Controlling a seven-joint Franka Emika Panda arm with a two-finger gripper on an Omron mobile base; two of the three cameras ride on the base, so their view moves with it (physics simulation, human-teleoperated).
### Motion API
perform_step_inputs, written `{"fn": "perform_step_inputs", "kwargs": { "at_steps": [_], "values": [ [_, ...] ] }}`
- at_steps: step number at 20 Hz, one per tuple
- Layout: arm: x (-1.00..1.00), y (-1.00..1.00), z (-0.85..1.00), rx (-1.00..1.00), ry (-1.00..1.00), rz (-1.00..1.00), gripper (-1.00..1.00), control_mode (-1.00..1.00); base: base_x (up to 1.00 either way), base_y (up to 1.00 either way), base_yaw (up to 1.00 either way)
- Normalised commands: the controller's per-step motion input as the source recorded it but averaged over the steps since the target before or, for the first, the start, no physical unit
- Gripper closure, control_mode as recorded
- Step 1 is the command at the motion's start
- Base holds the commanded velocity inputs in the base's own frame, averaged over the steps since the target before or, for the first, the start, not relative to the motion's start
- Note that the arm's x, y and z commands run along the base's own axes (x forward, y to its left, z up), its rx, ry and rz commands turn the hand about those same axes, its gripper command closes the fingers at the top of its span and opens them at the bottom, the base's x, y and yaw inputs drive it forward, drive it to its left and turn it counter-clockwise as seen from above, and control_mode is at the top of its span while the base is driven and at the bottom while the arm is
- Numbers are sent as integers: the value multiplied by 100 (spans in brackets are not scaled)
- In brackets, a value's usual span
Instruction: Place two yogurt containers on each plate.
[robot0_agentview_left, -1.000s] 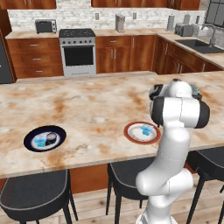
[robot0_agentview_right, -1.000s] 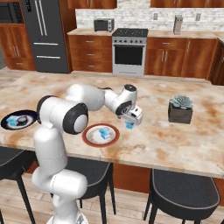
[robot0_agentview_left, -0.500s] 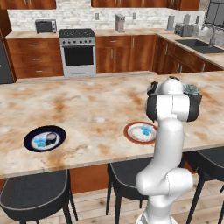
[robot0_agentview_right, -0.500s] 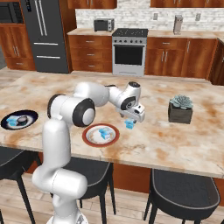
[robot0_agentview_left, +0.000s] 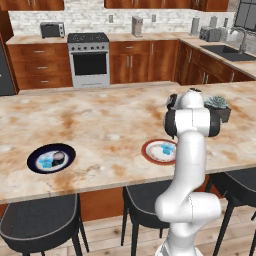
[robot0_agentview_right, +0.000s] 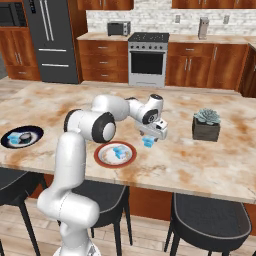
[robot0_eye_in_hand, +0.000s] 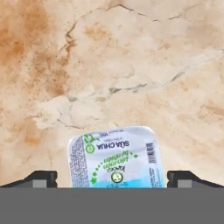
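The gripper (robot0_agentview_right: 150, 138), fingers spread, hangs over the last cup (robot0_agentview_right: 148, 142) beside the red plate (robot0_agentview_right: 102, 156); next it must descend and close.

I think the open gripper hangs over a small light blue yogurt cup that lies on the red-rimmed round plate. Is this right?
Not quite. The small light blue yogurt cup under the open gripper stands on the bare marble counter, beside the red-rimmed round plate, not on it. The right base view shows this; in the hand view the cup has only marble around it. The rest is right.
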Motion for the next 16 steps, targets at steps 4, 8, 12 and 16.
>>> {"fn": "perform_step_inputs", "kwargs": {
  "at_steps": [4, 8, 12, 16],
  "values": [
    [6, 0, -18, 0, 3, 11, -100, -100, 0, 0, 0],
    [1, 0, -19, 0, 5, 16, -100, -100, 0, 0, 0],
    [3, 0, -15, 0, 3, 13, -100, -100, 0, 0, 0],
    [3, 0, -11, 0, 0, 11, -100, -100, 0, 0, 0]
  ]
}}
